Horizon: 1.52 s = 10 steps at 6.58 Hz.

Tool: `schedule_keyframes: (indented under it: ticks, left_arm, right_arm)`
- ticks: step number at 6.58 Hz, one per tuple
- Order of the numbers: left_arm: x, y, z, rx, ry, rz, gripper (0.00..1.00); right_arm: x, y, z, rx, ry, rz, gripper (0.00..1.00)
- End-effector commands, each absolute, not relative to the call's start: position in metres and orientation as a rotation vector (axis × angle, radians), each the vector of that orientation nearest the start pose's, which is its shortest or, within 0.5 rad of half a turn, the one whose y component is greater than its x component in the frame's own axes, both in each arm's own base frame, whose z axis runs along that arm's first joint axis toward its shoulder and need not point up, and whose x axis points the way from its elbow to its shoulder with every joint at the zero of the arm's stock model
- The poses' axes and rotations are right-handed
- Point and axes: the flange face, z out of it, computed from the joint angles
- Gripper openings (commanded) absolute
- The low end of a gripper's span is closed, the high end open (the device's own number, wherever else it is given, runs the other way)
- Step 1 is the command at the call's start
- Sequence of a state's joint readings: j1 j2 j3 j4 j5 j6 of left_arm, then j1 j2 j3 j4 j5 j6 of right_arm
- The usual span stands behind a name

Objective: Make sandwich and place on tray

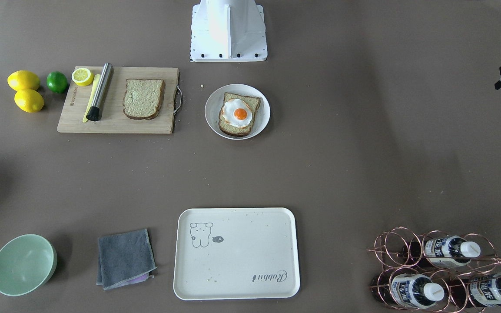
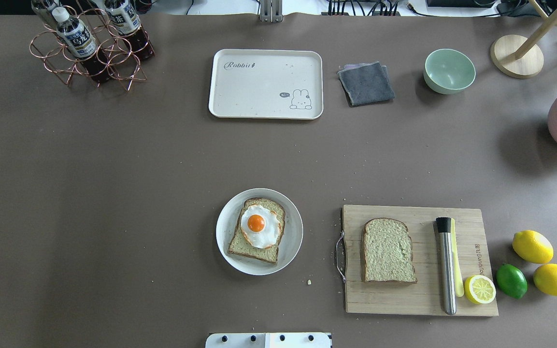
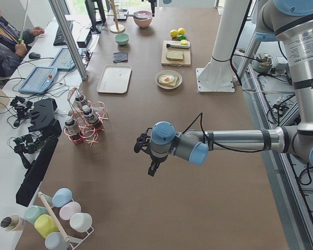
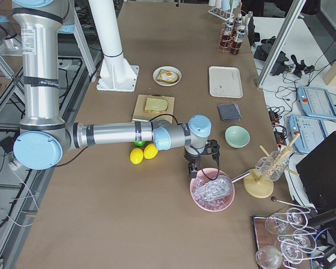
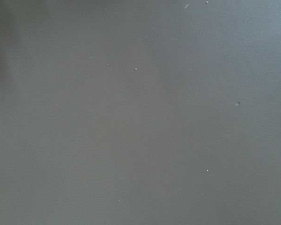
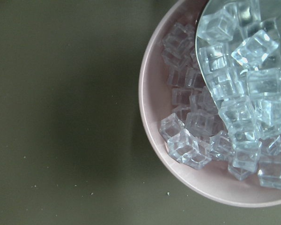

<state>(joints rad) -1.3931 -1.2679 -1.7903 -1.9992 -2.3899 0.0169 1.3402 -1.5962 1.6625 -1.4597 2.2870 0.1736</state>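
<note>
a robotics lab: teach pendants (image 3: 39, 79) beside an operator (image 3: 2, 39).

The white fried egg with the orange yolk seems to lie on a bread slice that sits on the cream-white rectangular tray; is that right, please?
Not quite. The white fried egg with the orange yolk does lie on a brown-crusted bread slice, but that slice sits on the round white plate, not the cream-white rectangular tray, as the overhead exterior view shows.

The tray (image 2: 266, 82) bears the word "Rabbit".
</note>
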Motion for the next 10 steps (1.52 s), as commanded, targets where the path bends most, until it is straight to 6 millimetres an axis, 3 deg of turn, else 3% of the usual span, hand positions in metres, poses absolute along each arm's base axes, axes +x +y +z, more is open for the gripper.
schedule_keyframes:
  ticks: [1,3,5,6,8,10]
  left_arm:
    - [0.008,-0.388,0.629,0.264,0.838,0.324,0.98]
    - [0.008,-0.388,0.629,0.264,0.838,0.324,0.98]
    - [0.008,-0.386,0.631,0.261,0.838,0.323,0.98]
    - [0.008,-0.384,0.633,0.257,0.836,0.321,0.98]
    - [0.007,-0.383,0.633,0.258,0.836,0.319,0.98]
    - [0.007,-0.383,0.634,0.256,0.836,0.319,0.98]
  right_arm:
    - [-0.045,-0.489,0.625,0.031,-0.735,-0.128,1.00]
    - [-0.047,-0.493,0.619,0.058,-0.744,-0.128,1.00]
    - [-0.039,-0.492,0.629,0.049,-0.669,-0.089,1.00]
    - [-0.034,-0.488,0.641,0.020,-0.655,-0.030,1.00]
    - [-0.029,-0.486,0.637,-0.036,-0.656,0.203,1.00]
    - [-0.025,-0.487,0.637,-0.033,-0.649,0.215,1.00]
